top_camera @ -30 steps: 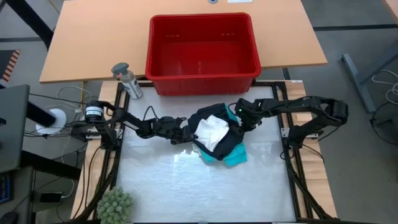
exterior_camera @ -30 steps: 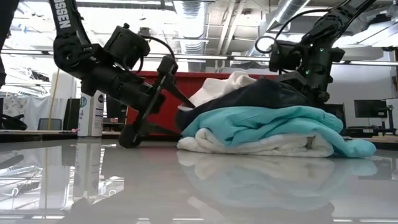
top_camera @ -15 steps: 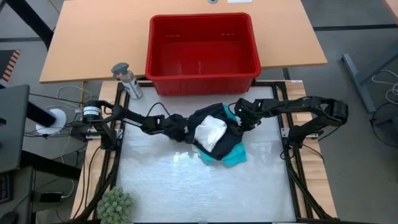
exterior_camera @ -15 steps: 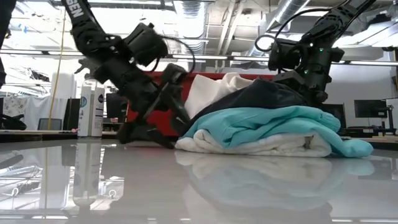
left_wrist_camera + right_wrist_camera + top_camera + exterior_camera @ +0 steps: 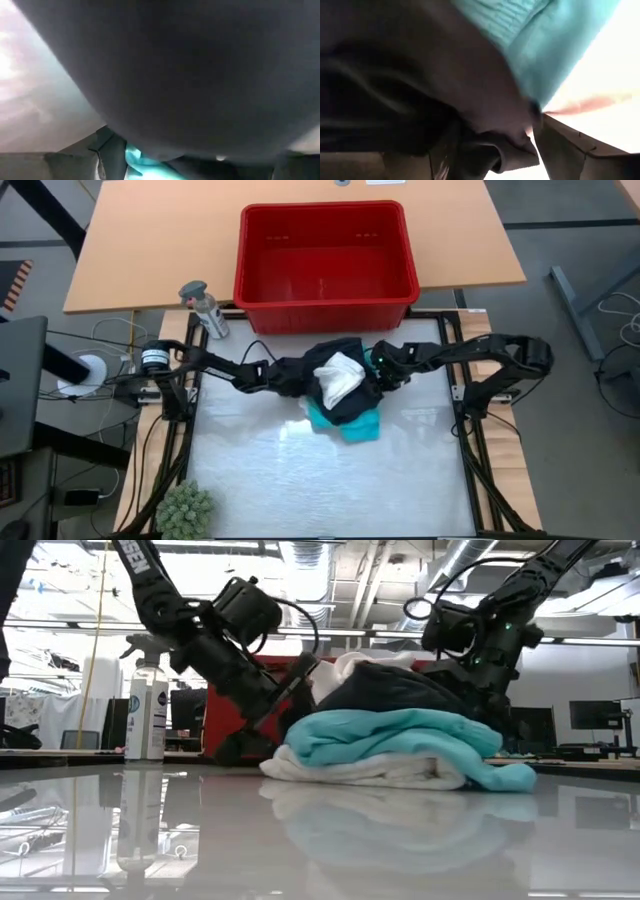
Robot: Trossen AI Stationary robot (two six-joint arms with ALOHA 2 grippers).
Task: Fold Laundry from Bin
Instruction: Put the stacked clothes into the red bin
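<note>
Both arms crowd one small heap: left gripper (image 5: 290, 376) buried in the black clothing (image 5: 345, 360), right gripper (image 5: 385, 370) against its far side; I cannot tell either's fingers. Opposed pushing could topple the turquoise shirt (image 5: 390, 735) off its stack, well short of the bin (image 5: 325, 305).

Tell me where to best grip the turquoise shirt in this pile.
Probably the turquoise shirt's loose end, which trails onto the table at the pile's front right, clear of the black clothing on top. Come in low from the front; both claws already crowd the pile's sides.
</note>
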